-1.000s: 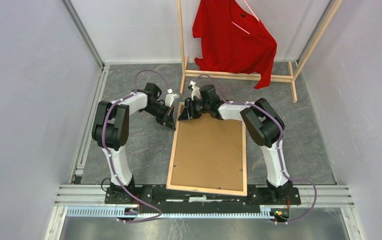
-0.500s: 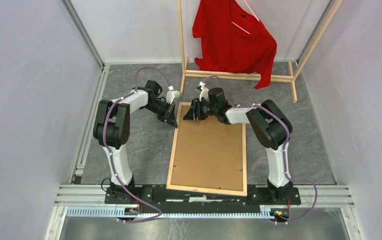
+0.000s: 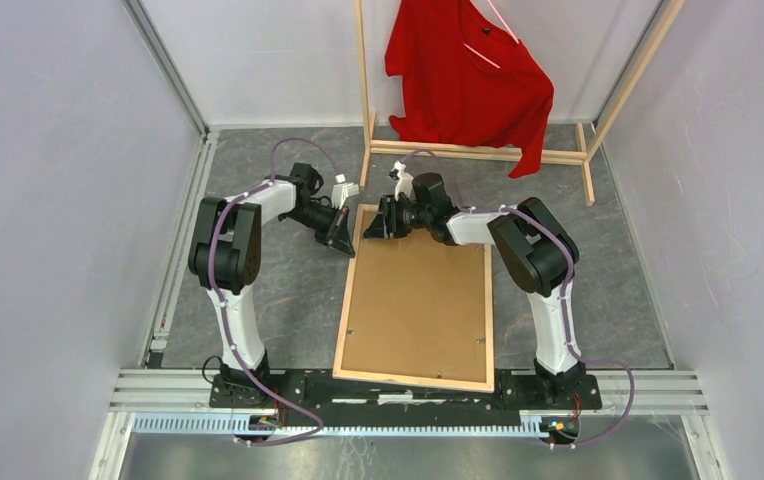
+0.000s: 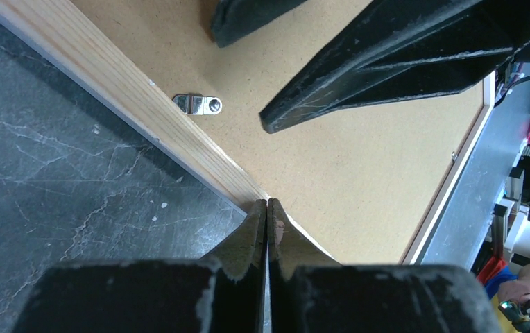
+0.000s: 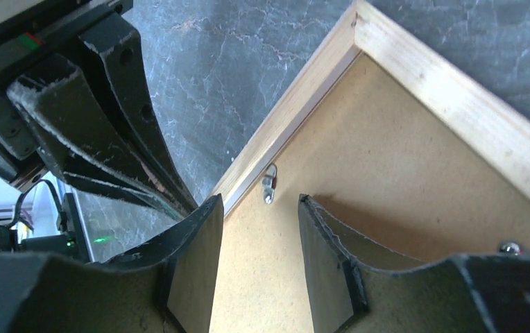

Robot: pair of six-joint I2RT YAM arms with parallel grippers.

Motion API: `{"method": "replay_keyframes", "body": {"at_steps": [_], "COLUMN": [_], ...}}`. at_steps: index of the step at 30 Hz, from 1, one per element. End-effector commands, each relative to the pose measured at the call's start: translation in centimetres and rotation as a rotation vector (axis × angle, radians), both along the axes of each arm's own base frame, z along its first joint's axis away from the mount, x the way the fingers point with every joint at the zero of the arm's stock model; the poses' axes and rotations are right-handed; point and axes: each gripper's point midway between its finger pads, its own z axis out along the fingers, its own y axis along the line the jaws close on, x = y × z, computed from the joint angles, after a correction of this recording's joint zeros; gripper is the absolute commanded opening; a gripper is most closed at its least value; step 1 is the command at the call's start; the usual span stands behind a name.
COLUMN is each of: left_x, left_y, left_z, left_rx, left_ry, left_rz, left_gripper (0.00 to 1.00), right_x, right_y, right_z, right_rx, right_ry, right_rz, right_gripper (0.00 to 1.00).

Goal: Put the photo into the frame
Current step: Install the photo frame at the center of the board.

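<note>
The frame (image 3: 345,300) lies face down on the grey floor, its bare-wood border around a brown backing board (image 3: 418,300). The photo is hidden. My left gripper (image 3: 342,242) is shut, its tips against the frame's left rail (image 4: 130,97) near the far left corner, holding nothing I can see. My right gripper (image 3: 371,226) is open, just above the backing board at the far left corner (image 5: 356,17). A small metal turn clip (image 5: 269,186) sits on the board beside the rail ahead of its fingertips; it also shows in the left wrist view (image 4: 200,104).
A tall wooden clothes rack (image 3: 478,152) with a red shirt (image 3: 468,75) stands at the back, close behind both grippers. Grey walls close in both sides. A metal rail (image 3: 408,385) carries the arm bases at the near edge.
The right gripper has drawn slightly back toward the far edge and settled over the frame's far left corner. The left gripper has barely moved.
</note>
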Motion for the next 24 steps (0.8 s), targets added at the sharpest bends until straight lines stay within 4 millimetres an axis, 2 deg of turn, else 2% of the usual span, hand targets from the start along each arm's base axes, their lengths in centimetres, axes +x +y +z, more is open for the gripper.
{"method": "replay_keyframes", "body": {"at_steps": [1, 10, 24], "left_x": [0.8, 0.7, 0.6], "left_y": [0.4, 0.4, 0.7], "left_z": [-1.6, -1.8, -2.3], "left_rx": [0.028, 0.027, 0.043], "left_ry": [-0.034, -0.029, -0.027], "left_rz": [-0.018, -0.012, -0.011], "left_gripper": [0.05, 0.03, 0.02], "right_x": [1.4, 1.8, 1.0], "right_y": [0.9, 1.7, 2.4], "right_z": [0.4, -0.4, -1.1], "right_rx": [-0.011, -0.013, -0.029], "right_ry": [-0.074, -0.077, -0.064], "right_rz": [0.050, 0.099, 0.126], "right_gripper": [0.50, 0.47, 0.20]}}
